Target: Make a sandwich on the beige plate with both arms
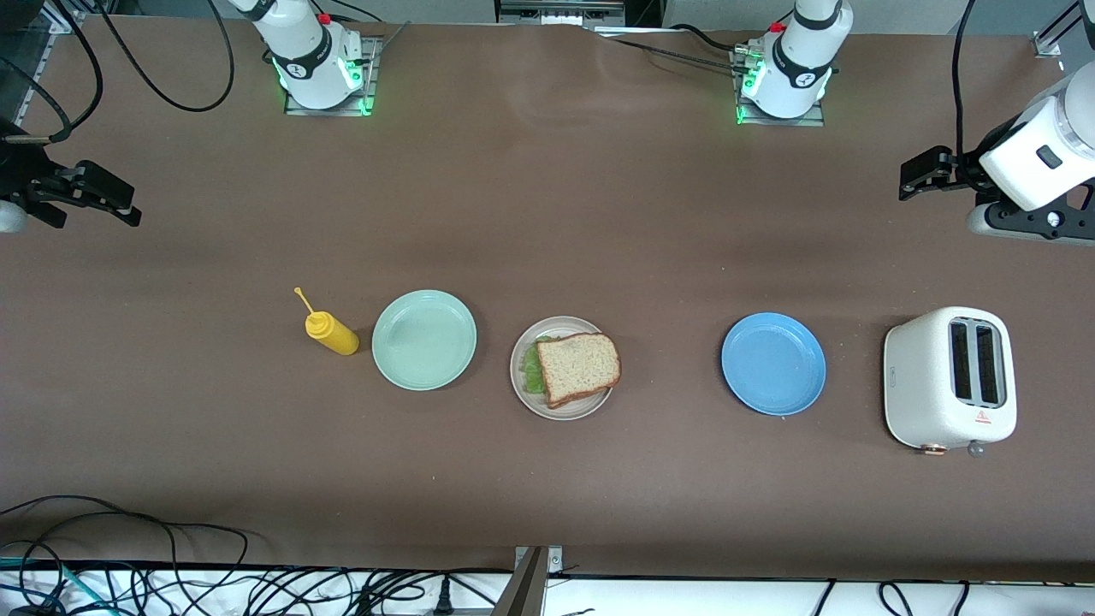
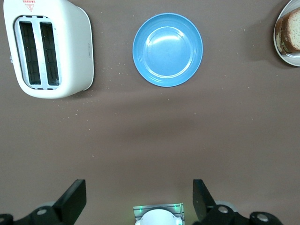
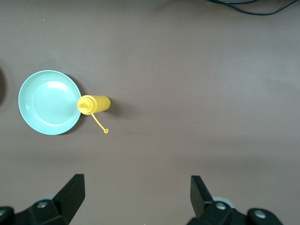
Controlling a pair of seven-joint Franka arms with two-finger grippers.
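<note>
Counter (image 1: 547, 214): we see a brown matte surface carrying 5 things in 1 row.
Mustard bottle (image 1: 332, 333): yellow, standing nearest the right arm's end, its cap tethered loose.
Mint-green plate (image 1: 424, 340): bare, just beside the bottle.
Beige plate (image 1: 526, 389): mid-row, we find it bearing the sandwich (image 1: 580, 368).
Blue plate (image 1: 773, 364): bare, toward the left arm's end.
Toaster (image 1: 949, 378): white, 2 slots, we place it last, with crumbs scattered on the counter near it.

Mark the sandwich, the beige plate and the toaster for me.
sandwich (image 1: 582, 366), front view, top bread slice.
beige plate (image 1: 518, 385), front view, bare rim.
toaster (image 1: 914, 381), front view, white side wall.
</note>
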